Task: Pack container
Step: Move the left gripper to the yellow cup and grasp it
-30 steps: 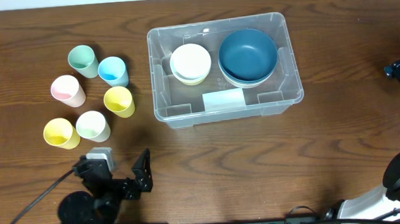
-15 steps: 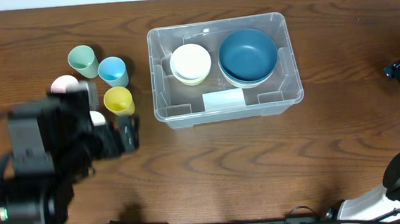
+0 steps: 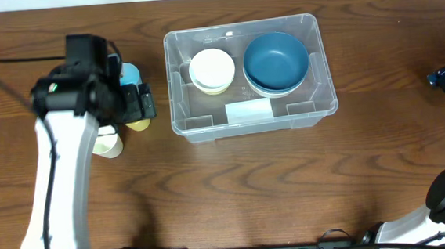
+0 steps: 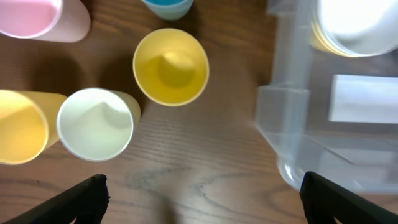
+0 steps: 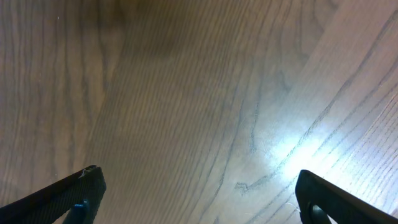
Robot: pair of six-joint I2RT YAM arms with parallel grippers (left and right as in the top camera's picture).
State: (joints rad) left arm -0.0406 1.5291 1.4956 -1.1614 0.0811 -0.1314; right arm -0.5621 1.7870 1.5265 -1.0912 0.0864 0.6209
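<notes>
Over the cups [image 4: 94,123] at 9 o'clock, left fingers [image 4: 87,196] spread wide open

Clear container [image 3: 207,124] sits on the counter [image 3: 250,185] toward 12 o'clock, white bowl [image 3: 211,69] and blue bowl [image 3: 276,60] inside, yellow cup [image 4: 171,67] just off its 9 o'clock side; right fingers [image 5: 74,196] out at 3 o'clock, open too.

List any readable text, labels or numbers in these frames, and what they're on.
White label on the container base: no print legible; too small overhead, blurred in the left wrist view.
Nothing else carries text, numbers or signs.
</notes>
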